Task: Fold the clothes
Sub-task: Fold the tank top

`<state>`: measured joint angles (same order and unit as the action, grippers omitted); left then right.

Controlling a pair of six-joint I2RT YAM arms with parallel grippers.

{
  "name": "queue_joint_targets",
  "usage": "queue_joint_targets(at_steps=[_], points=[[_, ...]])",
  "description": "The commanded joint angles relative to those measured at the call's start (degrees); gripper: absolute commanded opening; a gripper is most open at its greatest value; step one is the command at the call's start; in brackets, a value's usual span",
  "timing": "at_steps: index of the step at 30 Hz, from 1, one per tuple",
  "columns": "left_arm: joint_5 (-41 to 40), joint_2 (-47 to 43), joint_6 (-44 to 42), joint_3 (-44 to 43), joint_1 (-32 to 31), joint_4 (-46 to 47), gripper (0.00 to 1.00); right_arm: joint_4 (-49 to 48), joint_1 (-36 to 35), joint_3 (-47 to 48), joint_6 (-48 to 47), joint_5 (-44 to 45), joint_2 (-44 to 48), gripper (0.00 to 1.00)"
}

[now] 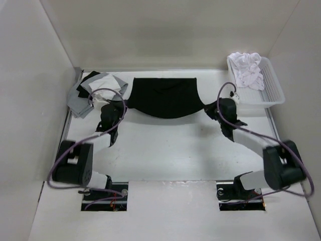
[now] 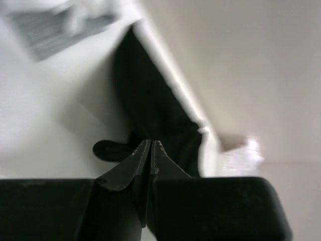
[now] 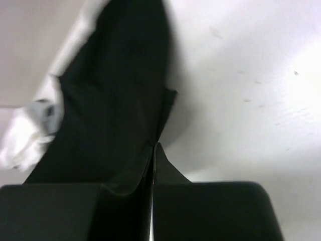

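At the top centre of the overhead view, above the white table (image 1: 165, 155), the black tank top (image 1: 163, 98) is held spread w/ its long axis running left-right across the frame. You have one arm at each end: left gripper (image 1: 123, 105) at the left edge, right gripper (image 1: 210, 107) at the right, so neither is nearer. The cloth is beyond the tips, toward frame top. Both pairs of jaws are together, each apparently pinching a lower corner; wrist views show black fabric at the tips.
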<state>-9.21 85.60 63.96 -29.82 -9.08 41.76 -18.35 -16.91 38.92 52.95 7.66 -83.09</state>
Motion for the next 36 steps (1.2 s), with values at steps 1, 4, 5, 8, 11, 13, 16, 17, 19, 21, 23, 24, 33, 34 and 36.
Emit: queue_joint_targets(at_steps=[1,4,5,8,11,13,16,17,19,21,23,24,33,34,36], points=[[-3.3,-17.3,-3.0,1.6,-2.1,-3.9,0.0,5.5,-2.5,-0.9,-6.9,4.0,15.8,0.0],[-5.5,-35.0,-6.4,1.5,-4.9,-14.9,0.0,17.0,-6.9,-0.4,-11.4,8.4,31.6,0.0],[-6.6,-40.6,-7.4,1.1,-6.2,-18.6,0.0,21.5,-8.6,0.9,-13.1,10.4,36.6,0.0],[-11.0,-55.2,-11.5,-1.7,-11.2,-29.2,0.0,33.3,-15.3,6.9,-16.2,16.7,46.9,0.0],[-15.3,-62.1,-14.3,-5.6,-16.8,-36.8,0.0,40.5,-22.1,12.7,-17.7,21.5,51.5,0.0],[-17.2,-63.4,-15.5,-7.3,-20.2,-38.7,0.0,43.2,-26.6,16.0,-17.9,24.4,52.7,0.0],[-20.2,-62.8,-16.7,-7.8,-23.9,-38.9,0.0,44.3,-32.2,18.7,-18.6,26.4,51.8,0.0],[-21.4,-62.0,-17.5,-7.7,-24.7,-38.7,0.0,44.1,-33.1,18.8,-19.0,26.4,50.5,0.0],[-23.3,-58.9,-18.6,-6.7,-25.0,-37.9,0.0,42.7,-31.5,18.1,-19.5,25.5,46.8,0.0],[-23.0,-55.5,-18.3,-5.5,-23.7,-36.7,0.0,38.8,-26.7,15.9,-19.9,21.0,42.4,0.0],[-22.1,-50.3,-18.1,-4.2,-20.9,-34.1,0.0,33.1,-19.6,13.3,-19.2,13.1,37.1,0.0],[-20.9,-47.1,-17.8,-3.6,-19.1,-32.5,0.0,29.9,-15.6,12.2,-18.7,8.6,33.8,0.0],[-7.6,-4.6,-10.4,-12.6,-4.1,-15.1,0.0,13.9,1.2,25.3,-14.5,-9.8,-8.7,0.0],[-6.7,-0.4,-10.1,-15.5,-3.6,-14.9,0.0,14.1,2.1,29.0,-13.9,-10.8,-13.2,0.0],[-5.7,6.7,-10.0,-21.1,-2.4,-15.5,0.0,15.2,3.5,35.1,-13.1,-12.4,-19.0,0.0]])
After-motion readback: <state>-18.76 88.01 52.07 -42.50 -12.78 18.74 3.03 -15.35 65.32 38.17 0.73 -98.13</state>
